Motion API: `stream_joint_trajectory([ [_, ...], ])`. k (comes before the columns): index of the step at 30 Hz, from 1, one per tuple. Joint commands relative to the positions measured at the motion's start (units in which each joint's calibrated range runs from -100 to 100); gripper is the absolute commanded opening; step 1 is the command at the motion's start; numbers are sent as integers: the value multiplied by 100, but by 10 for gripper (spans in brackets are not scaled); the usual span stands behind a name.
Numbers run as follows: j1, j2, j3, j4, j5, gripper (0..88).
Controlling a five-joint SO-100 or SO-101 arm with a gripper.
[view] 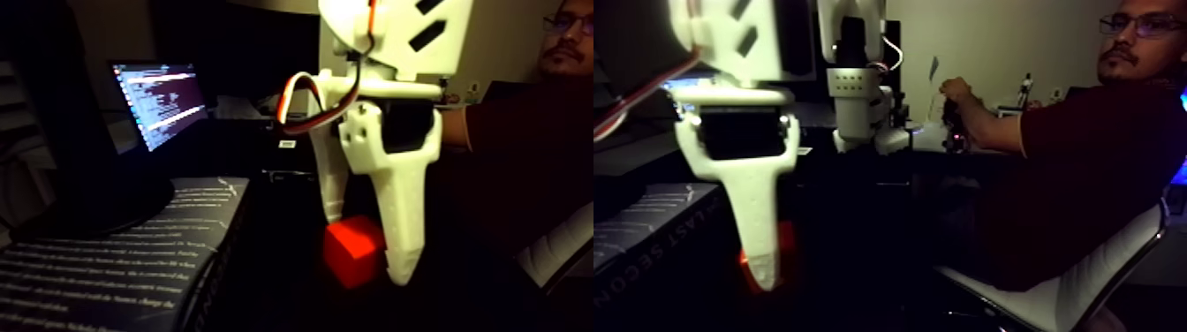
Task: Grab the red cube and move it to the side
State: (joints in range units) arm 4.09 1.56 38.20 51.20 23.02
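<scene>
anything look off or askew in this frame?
Nothing looks damaged or spilled. The red cube sits tilted between the fingers of the white gripper, one corner pointing down rather than a face flat. The scene is very dark, so whether it rests on a surface or hangs in the grip is unclear.

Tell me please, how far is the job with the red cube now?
Done: the tool has reached the red cube; its white fingers stand on both sides of the cube in the left half of the fixed view. In hand: the grasp, though whether the fingers press the cube, or the cube is lifted, cannot be told in the dark. Left: moving it to the side and letting go.
</scene>
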Motion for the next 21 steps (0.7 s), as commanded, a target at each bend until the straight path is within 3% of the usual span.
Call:
stream_joint_trajectory([
  [1, 32, -4, -151, 82, 4, 301],
  [21, 82, 323, -487, 319, -60, 301],
])
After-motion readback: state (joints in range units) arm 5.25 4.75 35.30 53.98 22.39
